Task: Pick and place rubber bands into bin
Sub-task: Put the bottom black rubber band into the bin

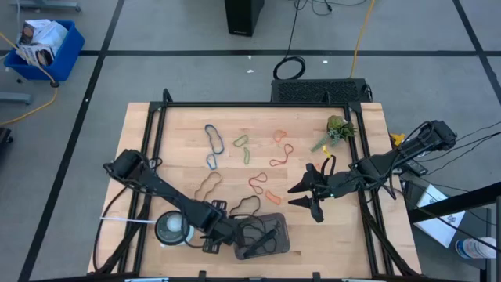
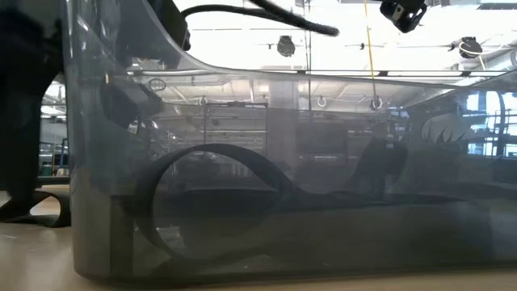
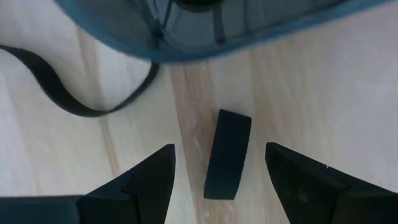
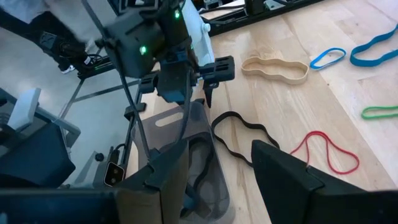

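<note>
My two arms are dark, jointed and slim, trailed by black cables. Each tool (image 3: 217,180) carries two black wedge-shaped fingers; the left wrist housing shows green indicator lights.

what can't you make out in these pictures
- High view: the count of bands in the bin is unclear; dark loops overlap and the left claw covers its edge.
- Low view: the bin's wall fills the frame, hiding the table.
- Left wrist view: the bin is cut off by the frame edge.

No legible text, labels, brands or numbers on anything in view.
</note>
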Motion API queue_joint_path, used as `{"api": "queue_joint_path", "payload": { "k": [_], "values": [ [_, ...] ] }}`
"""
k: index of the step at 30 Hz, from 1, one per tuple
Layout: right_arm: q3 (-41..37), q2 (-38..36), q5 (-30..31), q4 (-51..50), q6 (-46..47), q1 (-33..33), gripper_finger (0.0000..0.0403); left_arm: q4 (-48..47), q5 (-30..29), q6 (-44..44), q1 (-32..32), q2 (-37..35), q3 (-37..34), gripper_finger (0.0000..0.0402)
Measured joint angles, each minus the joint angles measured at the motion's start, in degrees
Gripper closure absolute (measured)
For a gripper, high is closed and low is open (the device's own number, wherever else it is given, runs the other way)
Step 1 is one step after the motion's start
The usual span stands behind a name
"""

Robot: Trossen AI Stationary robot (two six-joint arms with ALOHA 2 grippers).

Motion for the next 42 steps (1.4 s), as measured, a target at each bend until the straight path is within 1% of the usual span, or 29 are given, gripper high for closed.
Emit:
{"api": "queue_joint_path", "payload": {
  "k": [6,9,12,17,22,23,27,31,36,39,42],
  "values": [
    [0.0,0.0,0.0,0.0,0.0,0.0,0.0232,0.0,-0.6,-1.4,-0.4,1.9,0.0,0.0148],
    [0.0,0.0,0.0,0.0,0.0,0.0,0.0231,0.0,-0.8,-1.4,-0.4,1.9,0.0,0.0170],
    [0.0,0.0,0.0,0.0,0.0,0.0,0.0232,0.0,-0.6,-1.3,-0.3,1.5,0.0,0.0209],
    [0.0,0.0,0.0,0.0,0.0,0.0,0.0232,0.0,-0.2,-1.1,-0.3,1.4,0.0,0.0290],
    [0.0,0.0,0.0,0.0,0.0,0.0,0.0231,-0.4,4.3,1.6,-0.2,1.3,0.3,0.0378],
    [0.0,0.0,0.0,0.0,0.0,0.0,0.0232,-0.8,5.2,1.8,-0.2,1.1,0.6,0.0388],
    [0.0,0.0,0.0,0.0,-0.1,0.0,0.0231,-3.4,5.5,1.7,0.0,-0.9,2.3,0.0391],
    [0.0,0.0,0.0,0.0,-0.2,0.0,0.0232,-7.5,3.1,1.6,0.8,-5.4,4.8,0.0394],
    [0.0,0.0,0.0,0.0,-0.4,0.0,0.0232,-11.1,-2.1,1.4,2.0,-13.8,8.4,0.0396],
    [0.0,0.0,0.0,0.5,-0.6,0.0,0.0231,-9.1,-5.3,1.5,3.0,-18.5,10.8,0.0394],
    [0.0,0.0,0.0,0.5,-0.5,0.0,0.0232,-1.5,-6.2,2.9,4.2,-21.9,12.1,0.0396]
  ]
}}
